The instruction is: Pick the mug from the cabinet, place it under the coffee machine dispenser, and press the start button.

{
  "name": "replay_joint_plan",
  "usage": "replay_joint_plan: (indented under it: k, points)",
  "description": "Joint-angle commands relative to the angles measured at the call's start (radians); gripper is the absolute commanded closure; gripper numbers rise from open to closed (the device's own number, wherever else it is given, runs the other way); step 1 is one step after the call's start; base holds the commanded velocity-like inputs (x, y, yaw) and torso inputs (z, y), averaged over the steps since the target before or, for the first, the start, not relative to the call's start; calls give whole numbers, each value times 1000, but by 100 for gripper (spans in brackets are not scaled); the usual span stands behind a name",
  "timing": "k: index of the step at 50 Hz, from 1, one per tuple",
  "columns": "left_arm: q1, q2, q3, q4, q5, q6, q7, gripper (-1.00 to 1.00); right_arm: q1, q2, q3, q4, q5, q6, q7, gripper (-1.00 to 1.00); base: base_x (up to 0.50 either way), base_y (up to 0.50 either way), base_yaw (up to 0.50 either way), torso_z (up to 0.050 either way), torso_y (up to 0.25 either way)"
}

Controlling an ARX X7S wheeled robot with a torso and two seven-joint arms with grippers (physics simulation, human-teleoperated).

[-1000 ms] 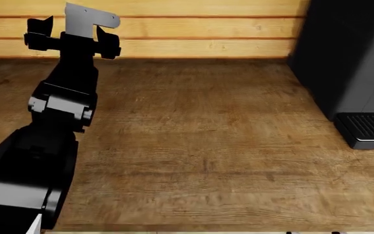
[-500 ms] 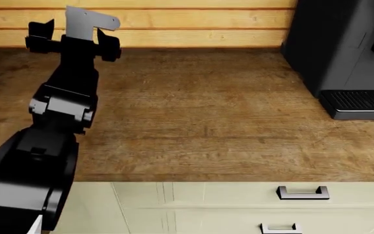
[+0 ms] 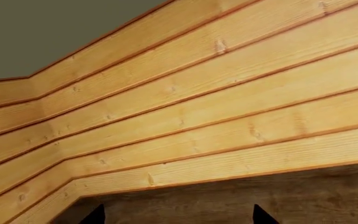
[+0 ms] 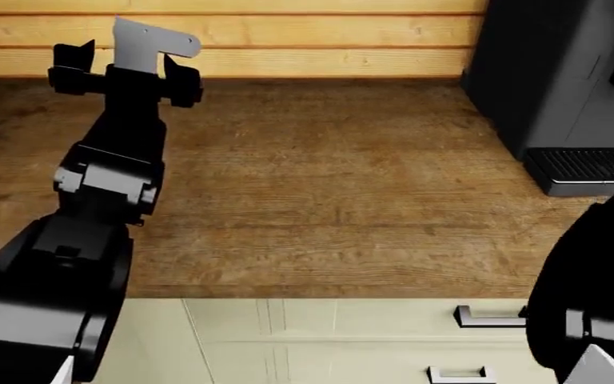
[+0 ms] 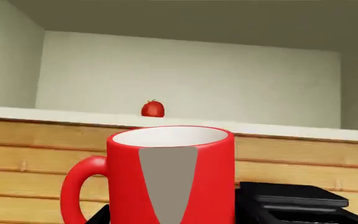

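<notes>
We hold the glossy red cylindrical mug (image 5: 173,175) clamped in our right gripper (image 5: 169,219), upright. Our left gripper (image 4: 125,68) stands apart, empty. Since half a second ago, our right arm (image 4: 595,296) has entered the head view.

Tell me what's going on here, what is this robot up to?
The robot is carrying a red mug in its right gripper, upright and seen close up, with the coffee machine just behind it. The machine's drip tray on the wooden counter has no mug on it. The left gripper hangs open over the counter near the plank wall, holding nothing.
</notes>
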State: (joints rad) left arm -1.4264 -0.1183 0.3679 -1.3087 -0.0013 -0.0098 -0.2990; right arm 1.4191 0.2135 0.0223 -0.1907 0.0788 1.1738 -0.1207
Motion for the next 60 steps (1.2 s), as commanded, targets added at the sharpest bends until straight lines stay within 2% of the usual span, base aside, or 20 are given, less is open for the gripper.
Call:
replay_joint_plan:
  k: [1, 6, 12, 21, 25, 32, 43, 55, 60]
  points:
    - [9, 4, -1, 0, -1, 0, 0, -100, -325, -25, 8, -173, 20, 32, -29, 100, 0, 0, 0, 0, 0]
    - [17, 5, -3, 0, -1, 2, 0, -100, -408, -24, -20, -171, 15, -22, -27, 100, 0, 0, 0, 0, 0]
    - [30, 5, -5, 0, -1, 5, -1, -100, -542, -22, -52, -173, 3, -189, -27, 100, 0, 0, 0, 0, 0]
    - [60, 1, -9, 0, -1, 16, -12, -100, -815, 29, -132, -223, -106, -704, 41, 100, 0, 0, 0, 0, 0]
    - [67, 3, -9, 0, 0, 16, -13, -100, -883, 14, -100, -189, -72, -818, 58, 100, 0, 0, 0, 0, 0]
    - [72, 5, -7, 0, 1, 16, -14, -100, -916, 8, -85, -153, -41, -862, 58, 100, 0, 0, 0, 0, 0]
    - [71, 7, -3, 0, 2, 15, -14, -100, -903, 4, -61, -167, 10, -794, 55, 100, 0, 0, 0, 0, 0]
    - [71, 8, -1, 0, 1, 13, -15, -100, -907, -1, -47, -153, 42, -794, 58, 100, 463, 0, 0, 0, 1]
    - [71, 9, -1, 0, 1, 14, -15, -100, -916, -2, -45, -167, 54, -797, 57, 100, 0, -51, 0, 0, 0]
